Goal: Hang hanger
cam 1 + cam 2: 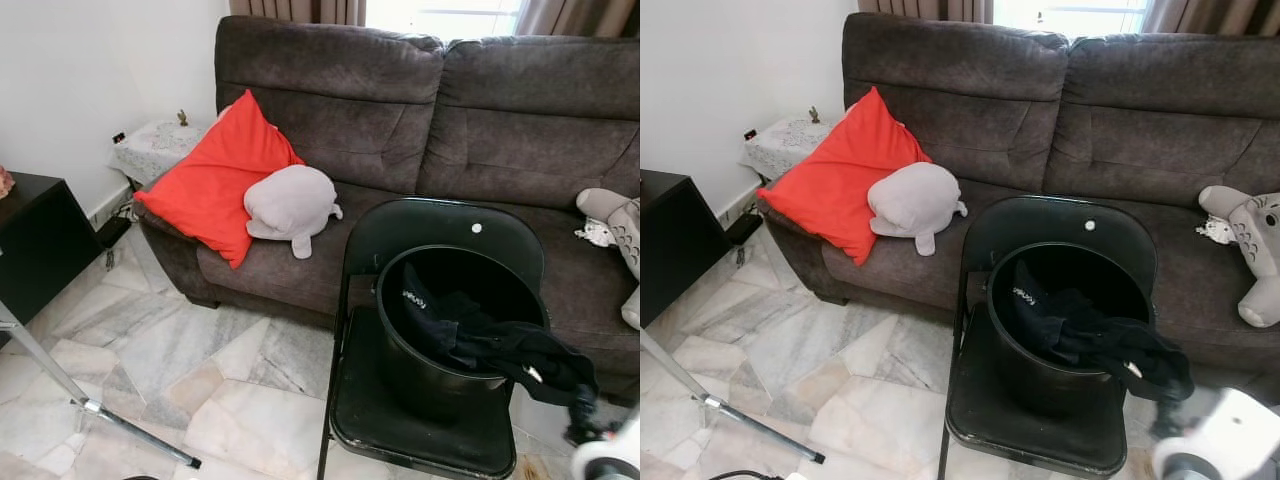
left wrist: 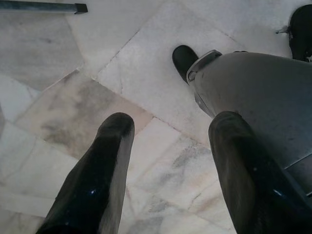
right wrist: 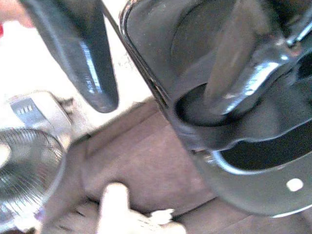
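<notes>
Your right gripper (image 3: 161, 63) is hovering just beside the black bucket (image 1: 450, 330), jaws spread wide, gripping nothing; you are needing the dark garment (image 1: 500, 345) draped over its rim, so approach slowly; left gripper (image 2: 170, 165), open, hanging idle.

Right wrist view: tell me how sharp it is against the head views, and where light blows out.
Right wrist view: motion-smeared, the black bucket rim soft, floor at upper left washed out. Left eye view: sharp on sofa and red cushion, window strip overexposed, right pincer blurred at the corner.

Left gripper (image 2: 168, 161) hangs low with jaws spread apart; right gripper (image 3: 161, 53) held forward, jaws parted wide
</notes>
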### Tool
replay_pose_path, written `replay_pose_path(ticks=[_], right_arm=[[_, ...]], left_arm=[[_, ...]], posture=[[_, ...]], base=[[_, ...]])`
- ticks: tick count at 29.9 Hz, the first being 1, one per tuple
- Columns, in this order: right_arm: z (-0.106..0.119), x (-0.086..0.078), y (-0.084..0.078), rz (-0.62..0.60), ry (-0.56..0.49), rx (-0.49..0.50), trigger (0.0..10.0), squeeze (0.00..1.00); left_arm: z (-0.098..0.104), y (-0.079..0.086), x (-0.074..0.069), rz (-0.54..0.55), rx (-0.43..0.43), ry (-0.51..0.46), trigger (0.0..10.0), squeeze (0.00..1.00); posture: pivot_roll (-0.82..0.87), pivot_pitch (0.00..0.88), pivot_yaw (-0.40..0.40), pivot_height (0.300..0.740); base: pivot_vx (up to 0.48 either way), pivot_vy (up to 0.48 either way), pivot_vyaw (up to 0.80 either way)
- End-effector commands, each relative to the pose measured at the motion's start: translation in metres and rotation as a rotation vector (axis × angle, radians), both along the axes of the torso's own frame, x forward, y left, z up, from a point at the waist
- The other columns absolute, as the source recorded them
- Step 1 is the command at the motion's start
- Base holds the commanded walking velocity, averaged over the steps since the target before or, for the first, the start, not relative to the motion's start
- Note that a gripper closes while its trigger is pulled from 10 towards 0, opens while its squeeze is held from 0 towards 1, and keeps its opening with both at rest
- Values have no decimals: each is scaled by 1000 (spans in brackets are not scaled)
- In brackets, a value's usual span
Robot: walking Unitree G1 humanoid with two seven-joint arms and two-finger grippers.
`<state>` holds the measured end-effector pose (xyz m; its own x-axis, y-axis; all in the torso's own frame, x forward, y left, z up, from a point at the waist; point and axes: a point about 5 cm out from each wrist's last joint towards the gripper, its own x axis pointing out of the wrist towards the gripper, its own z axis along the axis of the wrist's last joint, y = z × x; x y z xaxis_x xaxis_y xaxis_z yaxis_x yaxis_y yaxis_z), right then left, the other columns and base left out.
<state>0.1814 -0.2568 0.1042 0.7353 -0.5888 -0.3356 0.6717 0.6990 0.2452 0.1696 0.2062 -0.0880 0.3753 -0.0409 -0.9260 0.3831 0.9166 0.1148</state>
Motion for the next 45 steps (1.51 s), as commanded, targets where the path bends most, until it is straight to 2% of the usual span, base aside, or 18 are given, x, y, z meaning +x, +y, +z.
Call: replay_pose_path(ticks=[1,4,5,10,18,24,29,36,37,38,39,40,45], right_arm=[[-20,1,27,-75,-29,221,10000,1000],[-28,3,22,-105,-22,268,10000,969],[-32,6,18,-108,-16,277,10000,0],[-39,17,7,-127,-39,299,10000,0],[-35,38,12,-17,-144,320,10000,0],[-38,45,11,14,-142,295,10000,0],[-44,49,0,-30,-138,292,10000,0],[-41,62,-9,-22,-161,269,10000,0],[-40,63,-10,-23,-162,268,8902,0],[-40,63,-10,-23,-162,264,2863,0],[-40,64,-10,-23,-162,262,2863,0],[-40,65,-12,-36,-169,256,0,0],[-42,65,-16,-65,-164,249,0,0]], left_arm=[[-1,4,-5,0,10,21,10000,0],[-1,4,-4,1,10,21,10000,0],[-1,4,-5,-1,11,22,10000,0],[-1,4,-5,5,10,20,10000,0],[-1,5,-5,6,12,20,10000,0],[-1,5,-5,5,14,19,10000,0],[-1,5,-5,4,13,20,10000,0],[-1,5,-5,9,15,19,10000,0],[-1,5,-5,10,15,19,10000,0],[-1,5,-5,10,15,19,10000,0],[-1,6,-5,11,15,19,10000,0],[-1,6,-5,10,16,18,10000,0],[-1,6,-4,11,17,17,10000,0]], posture=[[-94,24,44,740],[-94,25,45,740],[-89,23,45,740],[-80,19,44,740],[-72,16,48,740],[-72,14,50,740],[-71,13,50,740],[-61,18,53,740],[-61,18,53,740],[-58,18,53,740],[-58,18,53,740],[-58,19,54,740],[-58,19,54,740]], base=[[0,0,0],[0,0,0],[0,0,0],[0,0,0],[0,0,0],[0,0,0],[0,0,0],[0,0,0],[0,0,0],[0,0,0],[0,0,0],[0,0,0],[0,0,0]])
